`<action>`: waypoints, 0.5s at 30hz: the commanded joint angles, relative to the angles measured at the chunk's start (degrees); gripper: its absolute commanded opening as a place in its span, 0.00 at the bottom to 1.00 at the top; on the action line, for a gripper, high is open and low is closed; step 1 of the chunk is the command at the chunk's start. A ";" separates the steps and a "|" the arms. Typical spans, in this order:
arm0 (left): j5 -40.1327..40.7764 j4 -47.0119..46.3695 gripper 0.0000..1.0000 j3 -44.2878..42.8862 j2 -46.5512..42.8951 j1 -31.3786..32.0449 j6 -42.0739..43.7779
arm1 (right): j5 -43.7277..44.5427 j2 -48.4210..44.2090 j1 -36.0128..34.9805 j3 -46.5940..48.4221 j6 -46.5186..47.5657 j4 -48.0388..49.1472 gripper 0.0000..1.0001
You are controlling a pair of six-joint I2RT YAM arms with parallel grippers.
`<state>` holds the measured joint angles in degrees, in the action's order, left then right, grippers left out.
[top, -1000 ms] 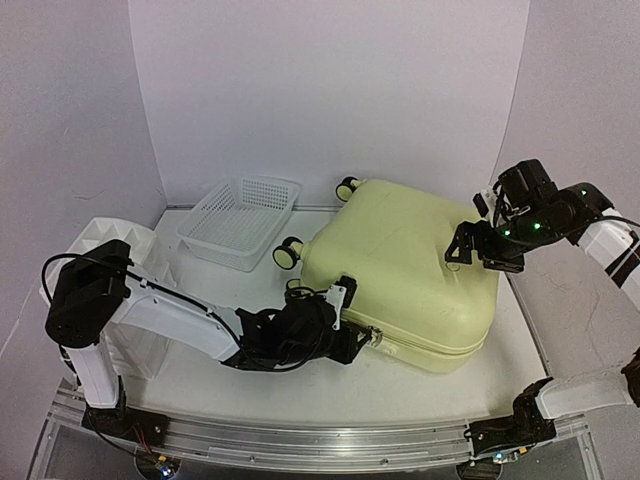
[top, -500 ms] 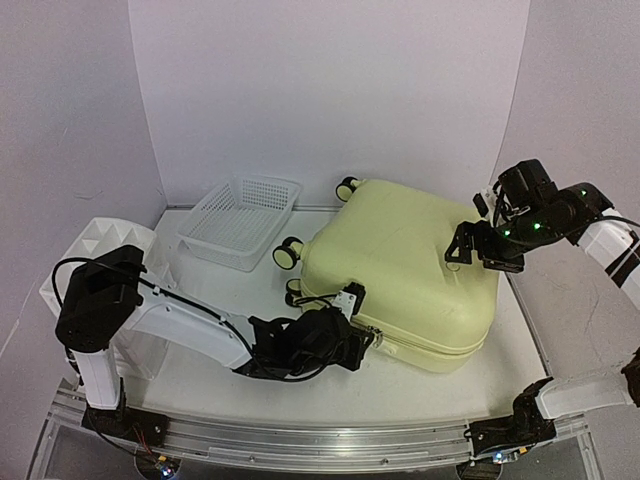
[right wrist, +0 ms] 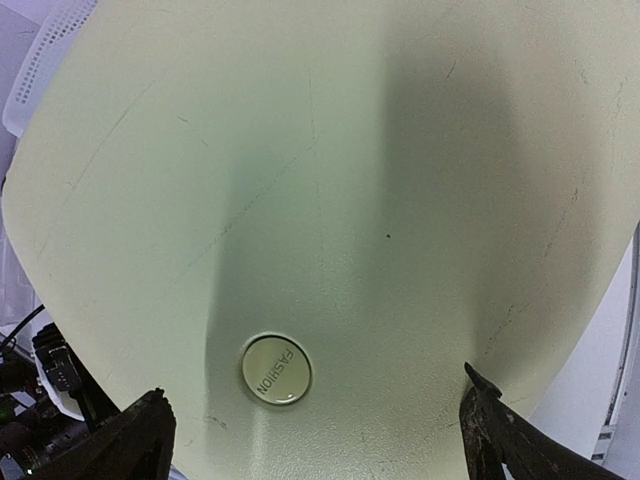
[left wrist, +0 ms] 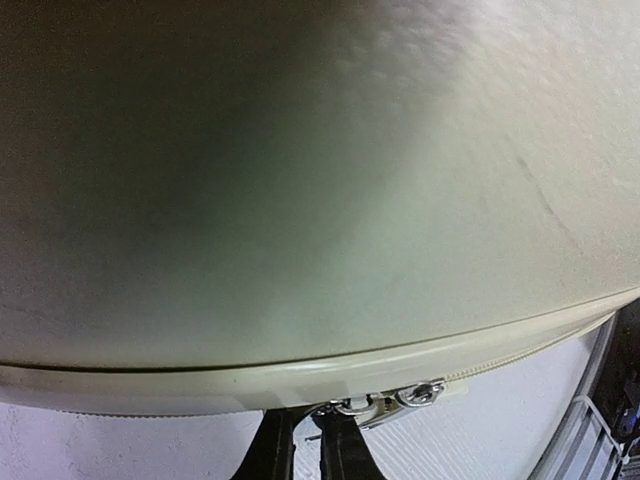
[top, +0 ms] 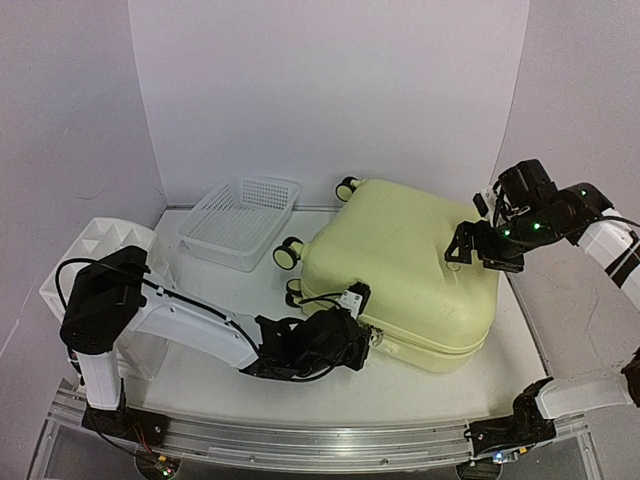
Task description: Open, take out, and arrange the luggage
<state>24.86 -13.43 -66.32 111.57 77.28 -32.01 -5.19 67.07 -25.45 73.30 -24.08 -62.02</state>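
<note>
The luggage, a pale yellow hard-shell suitcase, lies flat and zipped closed on the table. It fills the right half, from near the far edge almost to the near edge. Its black-and-cream caster wheels point toward the far-left corner. There a white mesh basket sits just beside them. A white plastic drawer organizer stands along the left edge.

The left gripper reaches in low along the near edge of the table, to the near-left side of the luggage at the zipper seam. In the left wrist view its jaws are drawn close together with only a slit between them. The metal zipper pulls lie right at their tips. Whether they pinch a pull cannot be told.

The right gripper hangs over the far-right part of the lid, its jaws spread wide and holding nothing. The right wrist view shows them on either side of a round badge reading "FASHION" on the shell. Whether they touch the shell cannot be told.
</note>
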 commanded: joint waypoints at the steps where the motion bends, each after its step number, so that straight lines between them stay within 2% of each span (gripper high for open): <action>1: 1.16 -0.95 0.07 -1.39 -1.59 -0.57 0.92 | -1.05 -0.27 -0.64 -1.57 -0.80 -0.24 0.98; 7: 2.93 0.64 0.00 1.22 -4.05 -0.55 0.19 | -0.95 -0.18 -0.65 -1.49 -0.75 -0.29 0.98; 15: 6.29 4.42 0.00 8.55 -9.82 -2.97 -2.76 | 1.01 -0.74 -0.62 -2.03 -0.30 -0.33 0.98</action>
<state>26.15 -12.38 -61.56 107.42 77.08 -32.62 -4.89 66.70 -25.61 72.77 -24.05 -61.45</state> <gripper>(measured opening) 0.088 0.983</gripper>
